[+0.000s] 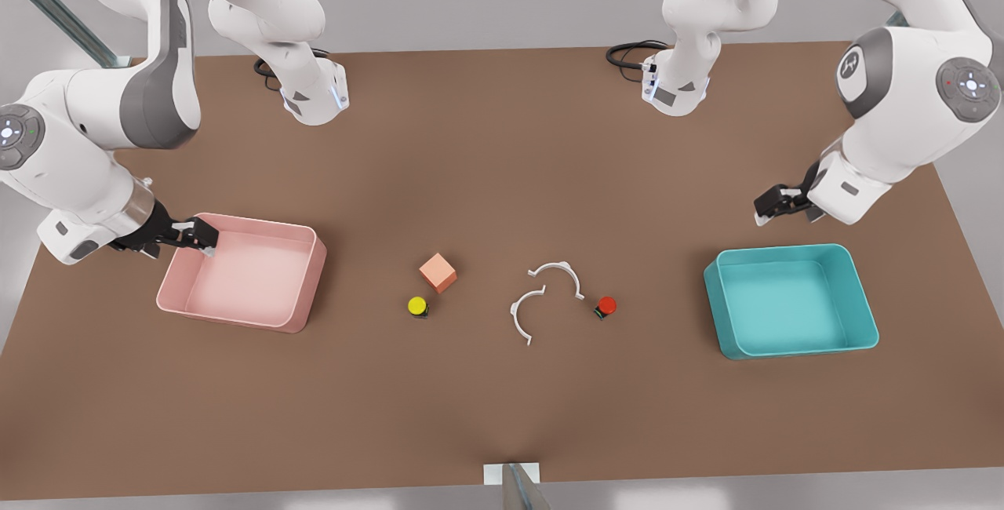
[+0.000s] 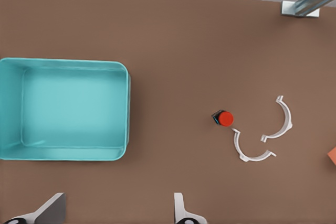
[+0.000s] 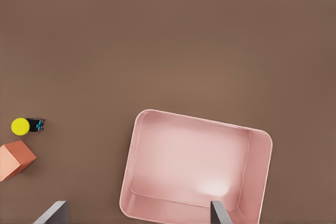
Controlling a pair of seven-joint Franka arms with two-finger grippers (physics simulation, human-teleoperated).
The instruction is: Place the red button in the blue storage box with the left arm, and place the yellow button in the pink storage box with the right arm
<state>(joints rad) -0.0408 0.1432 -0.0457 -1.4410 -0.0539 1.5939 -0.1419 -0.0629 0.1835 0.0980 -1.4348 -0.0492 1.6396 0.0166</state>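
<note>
The red button [image 1: 605, 307] [image 2: 225, 118] stands on the brown table right of centre in the front view, beside two white curved clips. Further toward the front view's right lies the blue storage box [image 1: 790, 302] [image 2: 65, 109], holding nothing. My left gripper [image 1: 773, 204] [image 2: 116, 214] hovers open just behind that box. The yellow button [image 1: 418, 306] [image 3: 22, 125] sits left of centre. At the front view's left rests the pink storage box [image 1: 243, 271] [image 3: 194, 169], also holding nothing. My right gripper [image 1: 200, 239] [image 3: 137, 214] is open above that box's far left corner.
A salmon-orange cube [image 1: 438, 272] [image 3: 14, 160] stands just behind the yellow button. Two white curved clips [image 1: 541, 298] [image 2: 262, 135] lie between the two buttons. Both arm bases are mounted at the table's far edge. A metal post [image 1: 514, 486] rises at the near edge.
</note>
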